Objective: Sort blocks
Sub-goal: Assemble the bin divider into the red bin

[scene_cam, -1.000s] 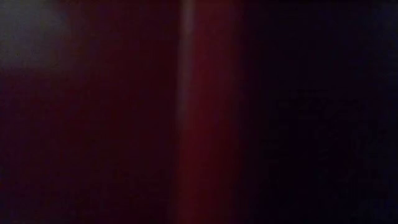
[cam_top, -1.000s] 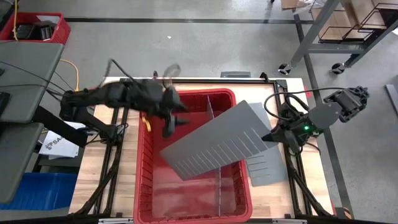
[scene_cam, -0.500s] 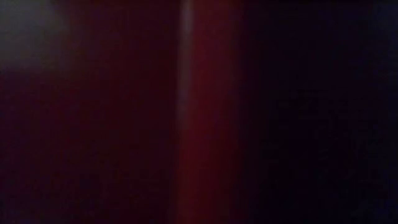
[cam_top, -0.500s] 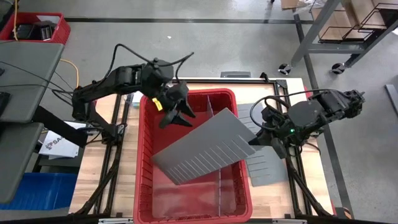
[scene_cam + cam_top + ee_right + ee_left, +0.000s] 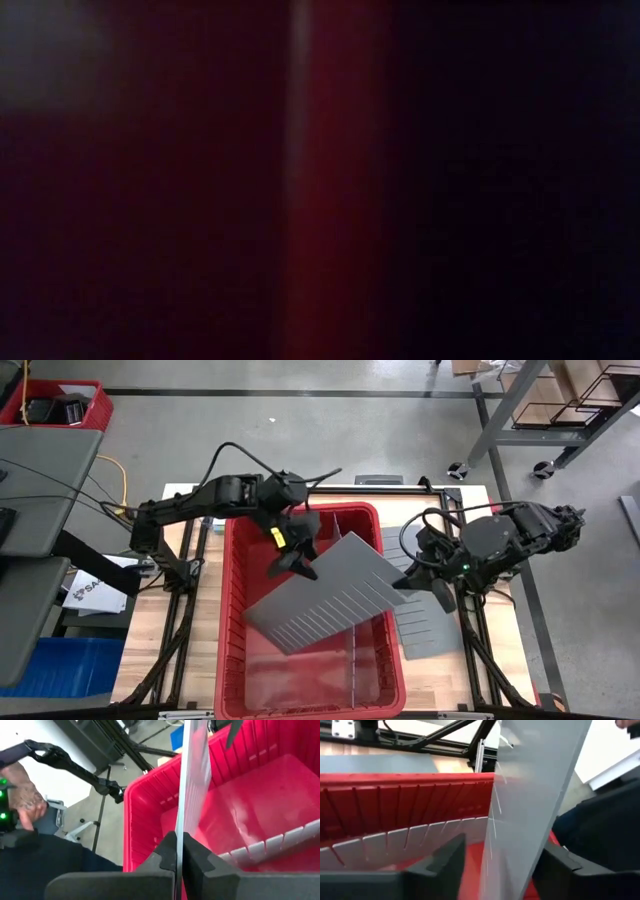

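No blocks show in any view. A flat grey slotted divider sheet (image 5: 325, 595) slants across the large red bin (image 5: 232, 620). My right gripper (image 5: 402, 586) is shut on the sheet's right edge, over the bin's right rim. My left gripper (image 5: 297, 563) is open inside the bin's far half. Its two fingers stand on either side of the sheet's far-left edge (image 5: 530, 795); I cannot tell whether they touch it. The low view is dark, blocked by the bin. My right gripper pinches the divider sheet's right edge (image 5: 180, 837) between its two fingers, one on each face. The fingers come level from the table's right. The sheet lies slanted in the hold, a broad face turned up, and reaches over the bin toward the left.
A second grey slotted sheet (image 5: 430, 625) lies on the table right of the bin. Grey dividers stand inside the bin (image 5: 338, 532) (image 5: 352, 660). A person's hand (image 5: 20, 795) shows beyond the table in the right wrist view.
My left gripper has moved over the bin's far half toward the table's front and a little right, to the sheet's far-left edge. My right gripper has moved toward the table's left, carrying the sheet farther over the bin.
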Robot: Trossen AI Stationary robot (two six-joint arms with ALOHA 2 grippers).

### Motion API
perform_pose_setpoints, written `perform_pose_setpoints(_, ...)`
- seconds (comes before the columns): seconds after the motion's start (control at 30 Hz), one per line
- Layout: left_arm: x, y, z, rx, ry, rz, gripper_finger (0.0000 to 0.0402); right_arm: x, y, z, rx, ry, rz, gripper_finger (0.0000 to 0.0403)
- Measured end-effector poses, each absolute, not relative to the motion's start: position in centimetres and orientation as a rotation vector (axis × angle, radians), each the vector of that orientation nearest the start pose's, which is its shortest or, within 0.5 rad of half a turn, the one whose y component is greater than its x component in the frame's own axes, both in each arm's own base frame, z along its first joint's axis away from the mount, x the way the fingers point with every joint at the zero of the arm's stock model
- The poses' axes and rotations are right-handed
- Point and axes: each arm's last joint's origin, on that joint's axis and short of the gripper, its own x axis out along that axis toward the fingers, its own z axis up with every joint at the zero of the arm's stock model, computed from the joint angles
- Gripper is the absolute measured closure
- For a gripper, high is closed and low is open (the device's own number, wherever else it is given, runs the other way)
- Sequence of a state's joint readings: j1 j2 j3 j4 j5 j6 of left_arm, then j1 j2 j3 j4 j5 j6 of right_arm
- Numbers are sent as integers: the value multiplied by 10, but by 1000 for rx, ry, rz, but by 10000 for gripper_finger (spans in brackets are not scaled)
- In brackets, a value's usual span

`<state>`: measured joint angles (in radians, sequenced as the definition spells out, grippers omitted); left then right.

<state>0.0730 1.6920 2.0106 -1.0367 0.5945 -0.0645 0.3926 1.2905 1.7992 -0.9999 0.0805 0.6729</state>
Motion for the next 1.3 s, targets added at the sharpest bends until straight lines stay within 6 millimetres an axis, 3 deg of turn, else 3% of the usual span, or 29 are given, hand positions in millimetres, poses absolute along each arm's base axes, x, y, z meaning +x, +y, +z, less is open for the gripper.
perform_pose_setpoints(0.17, 334, -2, 439, -247, 701, -513, 371, 202, 78, 489, 521, 469, 70, 391)
perform_pose_setpoints(0.2, 333, -3, 440, -251, 699, -520, 385, 202, 78, 491, 511, 448, 62, 383)
perform_pose_setpoints(0.4, 328, -1, 454, -256, 675, -459, 397, 202, 69, 500, 492, 361, 1, 287)
perform_pose_setpoints(0.53, 307, 15, 476, -209, 625, -343, 398, 188, 60, 525, 417, 257, -10, 223)
perform_pose_setpoints(0.63, 290, 27, 490, -189, 587, -257, 399, 170, 53, 544, 373, 207, -13, 202)
perform_pose_setpoints(0.77, 268, 38, 513, -191, 481, -167, 400, 149, 44, 552, 360, 242, -82, 200)
perform_pose_setpoints(0.9, 240, 42, 552, -206, 243, -128, 400, 145, 42, 541, 397, 346, -137, 199)
perform_pose_setpoints(1.03, 210, 39, 594, -203, -34, -68, 401, 162, 49, 520, 400, 449, -140, 199)
perform_pose_setpoints(1.17, 183, 35, 616, -211, -227, -49, 401, 188, 61, 498, 388, 515, -67, 199)
perform_pose_setpoints(1.3, 161, 31, 630, -238, -327, -49, 401, 198, 65, 487, 385, 504, -51, 199)
